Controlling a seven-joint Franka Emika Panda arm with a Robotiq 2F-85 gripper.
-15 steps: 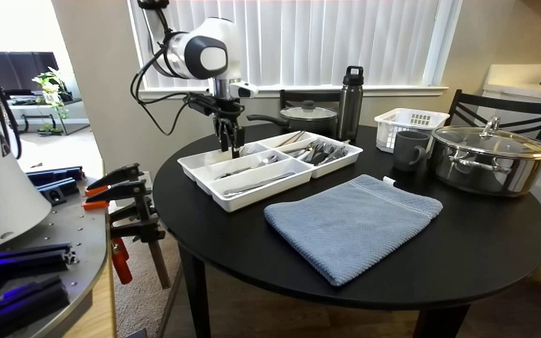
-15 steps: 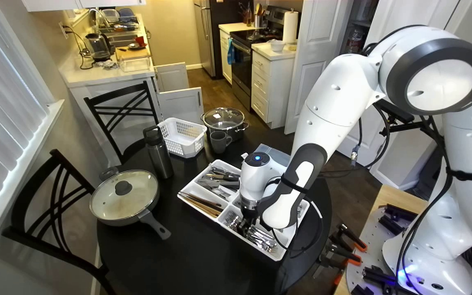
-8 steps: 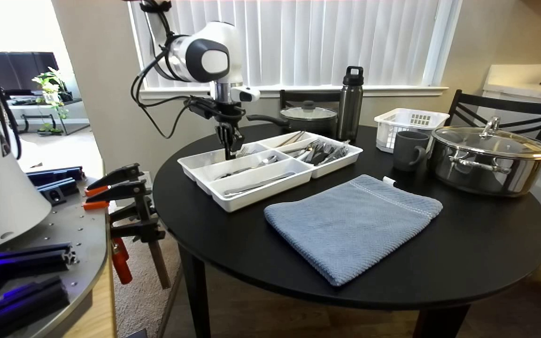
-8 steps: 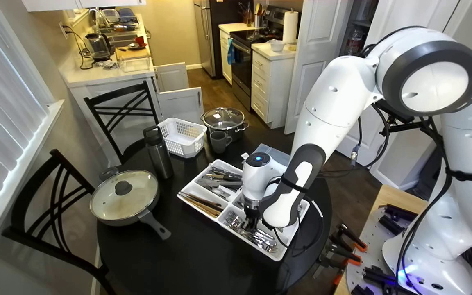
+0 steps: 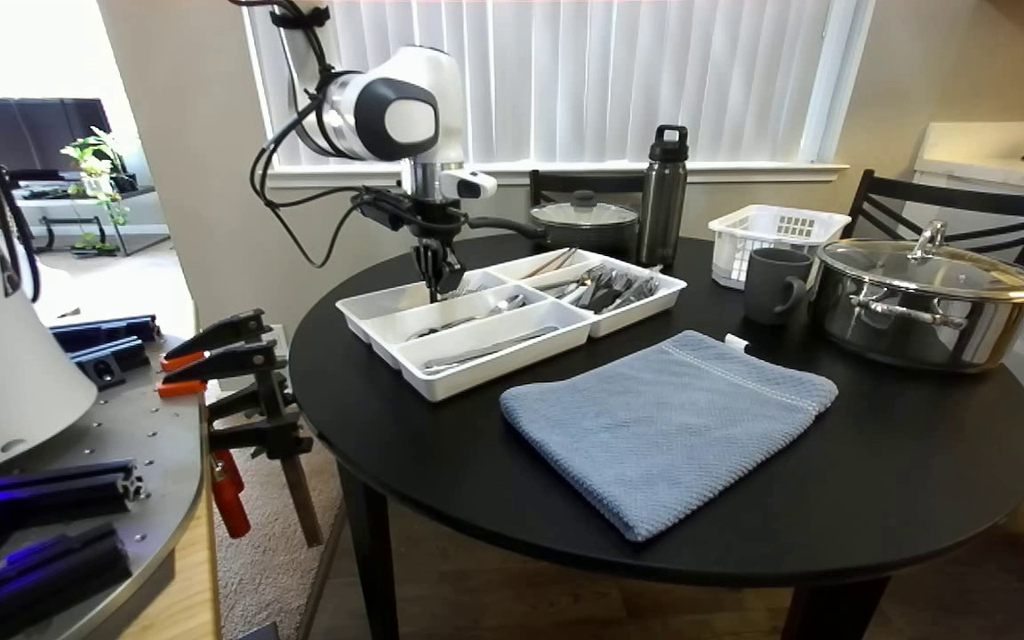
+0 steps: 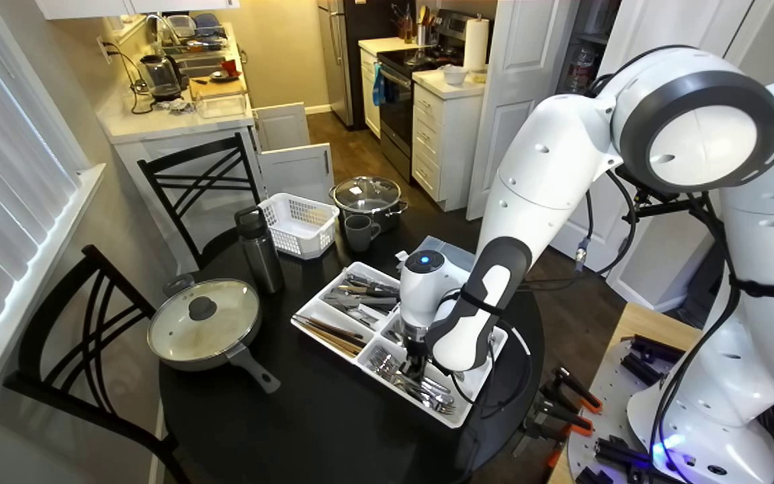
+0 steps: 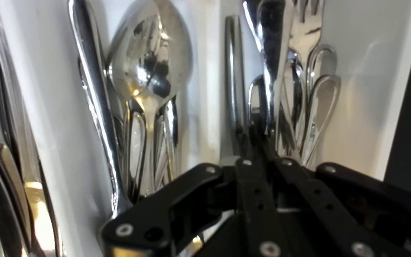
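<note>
Gripper (image 7: 256, 141) is pointed down into the fork slot of the tray (image 5: 512, 362), presumably so that slim fingers can be fitted between divider (image 7: 211, 82) and outer wall (image 7: 401, 85); its tips are held close together among handles (image 7: 234, 75), but whether one is pinched there cannot be told, the gap being too dark; forks (image 7: 304, 37) are laid lengthwise beneath and just beside the gripper, as little other lie is allowed by so narrow a slot; in the wrist view, spoons (image 7: 150, 57) are seen across the divider to its left, with more cutlery (image 7: 18, 135) past a further wall, so kinds are apparently meant to be kept apart; in an exterior view, chopsticks (image 6: 330, 336) are seen in the slot next to the gripper's own, likewise sorted; the lidded pan (image 6: 179, 329) and the bottle (image 6: 265, 259) are stood on the table (image 5: 876, 453) well apart from the gripper, perhaps so that the tray can be reached without either being knocked; a towel (image 5: 668, 427) is laid folded and flat across the tray from the gripper, probably for neatness.
</note>
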